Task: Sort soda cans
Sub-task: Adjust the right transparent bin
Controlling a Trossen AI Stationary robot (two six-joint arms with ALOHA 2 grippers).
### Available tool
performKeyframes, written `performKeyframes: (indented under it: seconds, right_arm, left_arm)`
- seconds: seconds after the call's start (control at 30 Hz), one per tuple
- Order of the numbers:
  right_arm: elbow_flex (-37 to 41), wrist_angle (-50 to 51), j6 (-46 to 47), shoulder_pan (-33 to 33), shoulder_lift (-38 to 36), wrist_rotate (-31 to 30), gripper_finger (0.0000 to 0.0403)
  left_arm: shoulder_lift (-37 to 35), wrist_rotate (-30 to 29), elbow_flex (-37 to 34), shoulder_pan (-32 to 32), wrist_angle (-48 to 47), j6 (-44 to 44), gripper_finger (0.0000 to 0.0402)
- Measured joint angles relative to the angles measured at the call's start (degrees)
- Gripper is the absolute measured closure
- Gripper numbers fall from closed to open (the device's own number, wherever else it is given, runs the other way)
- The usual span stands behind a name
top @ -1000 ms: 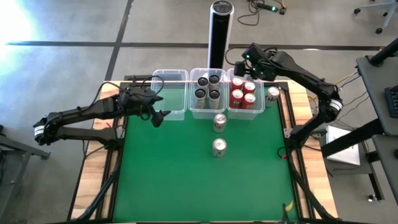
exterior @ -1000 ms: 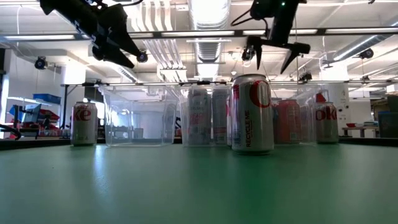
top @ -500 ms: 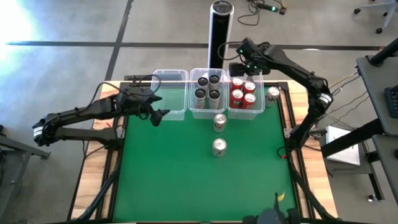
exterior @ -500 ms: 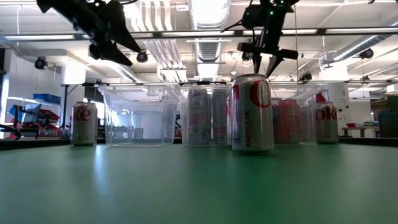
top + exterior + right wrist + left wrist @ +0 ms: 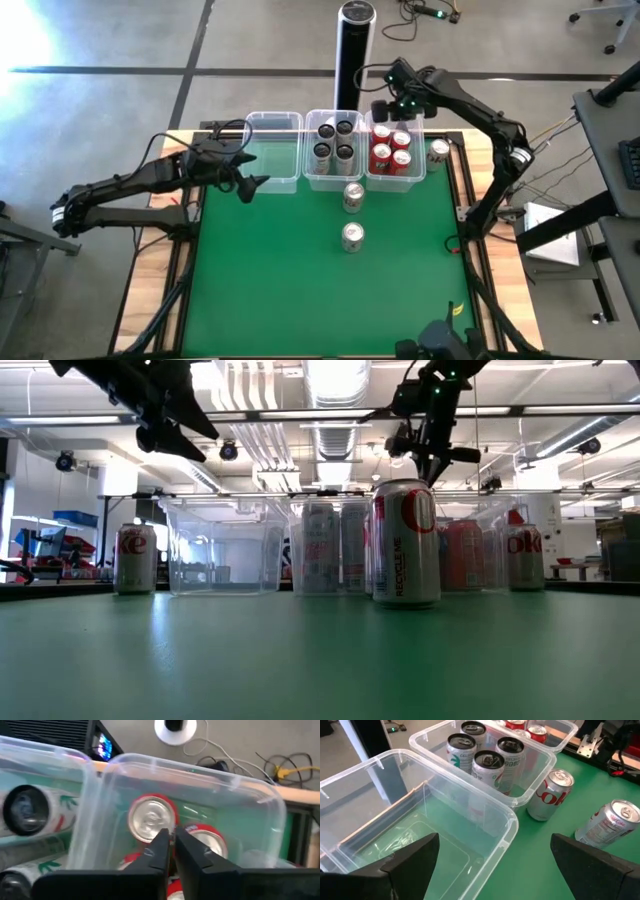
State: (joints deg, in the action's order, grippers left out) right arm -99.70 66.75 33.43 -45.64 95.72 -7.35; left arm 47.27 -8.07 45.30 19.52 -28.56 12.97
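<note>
Sorting is well advanced but not complete, judging from the high view.

Left third of frame: left gripper (image 5: 250, 183) hangs beside the left bin (image 5: 262, 125), fingers spread wide, nothing between them. That bin holds no cans. In the low view one red-lettered can (image 5: 135, 559) stands at far left, outside the bins; the high view does not show it.

Centre: middle bin (image 5: 333, 182) holds four cans (image 5: 334, 140), black tops, pale bodies with green print in the left wrist view. Just below it on the green mat (image 5: 270, 290) stand two loose silver-white cans, one (image 5: 353, 196) touching or nearly touching the bin's front wall, the other (image 5: 352, 236) farther down the frame.

Right of centre: right bin (image 5: 418, 172) holds four red cans (image 5: 391, 146). Right gripper (image 5: 384, 106) sits over its upper edge, fingers pressed together, empty.

Far right: one more can (image 5: 439, 151) stands by the table rail.

Left to do, in my estimate: at least four loose cans.
</note>
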Motion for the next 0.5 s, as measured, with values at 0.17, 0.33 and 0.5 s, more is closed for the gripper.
performKeyframes:
  seconds: [0.17,0.33,0.5]
  right_arm:
    - [0.00,4.53,-0.02,-2.47,0.00,2.08,0.0392]
    - [0.28,16.89,1.49,-3.66,0.00,3.09,0.0393]
    - [2.80,17.65,2.14,-3.05,0.01,7.59,0.0393]
  left_arm:
    - [0.70,-0.29,0.00,0.68,-0.01,0.00,0.0035]
    - [1.22,-0.32,0.00,0.75,-0.08,0.79,0.0035]
    - [1.27,-0.40,0.00,0.83,-0.06,0.71,0.0035]
